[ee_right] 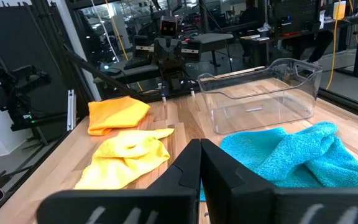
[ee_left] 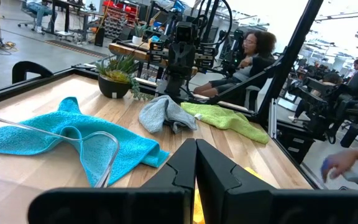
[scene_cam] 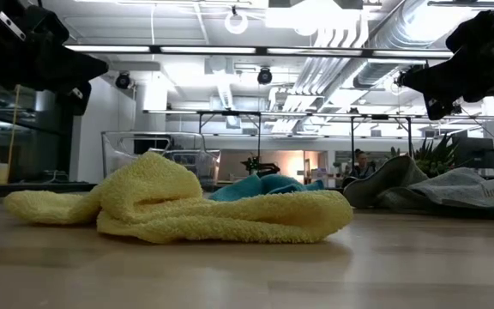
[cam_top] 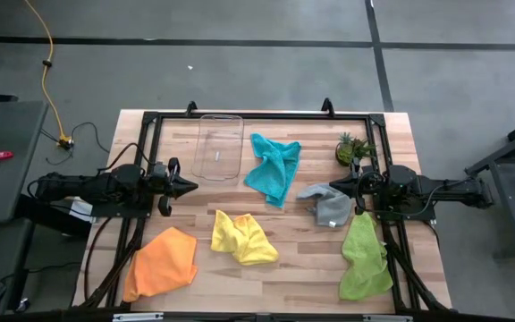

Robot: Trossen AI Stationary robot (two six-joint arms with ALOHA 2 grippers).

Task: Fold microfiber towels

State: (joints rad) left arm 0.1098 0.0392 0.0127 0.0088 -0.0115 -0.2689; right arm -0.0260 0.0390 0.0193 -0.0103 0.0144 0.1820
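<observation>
Microfiber towels — teal, grey, yellow, orange, lime green — all lie crumpled and apparently unfolded across the tabletop, with left pincer and right pincer pressed together, empty, so folding remains undone.

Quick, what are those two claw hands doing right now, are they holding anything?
Left gripper: closed, holding nothing, raised over the wooden table.
Right gripper: closed, holding nothing, well above the crumpled grey microfiber towel.
</observation>
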